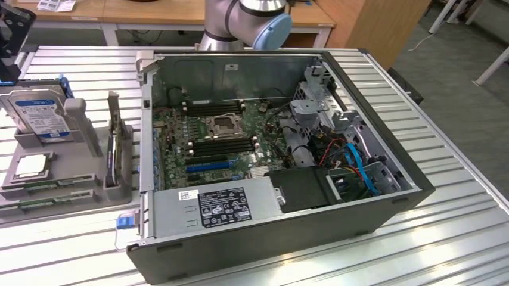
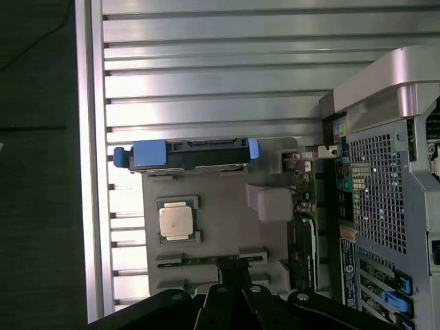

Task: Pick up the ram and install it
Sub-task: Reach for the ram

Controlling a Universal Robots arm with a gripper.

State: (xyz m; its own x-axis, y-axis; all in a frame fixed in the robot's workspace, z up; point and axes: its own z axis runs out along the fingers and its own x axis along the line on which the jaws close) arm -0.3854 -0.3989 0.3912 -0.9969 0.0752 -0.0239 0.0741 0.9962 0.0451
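Two ram sticks lie side by side in holders on the grey parts tray at the exterior view's left: one thin green stick and a second in front of it. In the wrist view the ram runs between its grey holders, partly hidden by my gripper. The gripper's black fingers are pressed together with nothing between them. In the exterior view the gripper hangs high over the tray's far left end, apart from the ram. Black memory slots flank the CPU socket on the motherboard.
The open computer case stands in the middle of the slatted metal table. The tray also carries a hard drive, a silver CPU and an upright card. The case's perforated rear panel stands close beside the tray.
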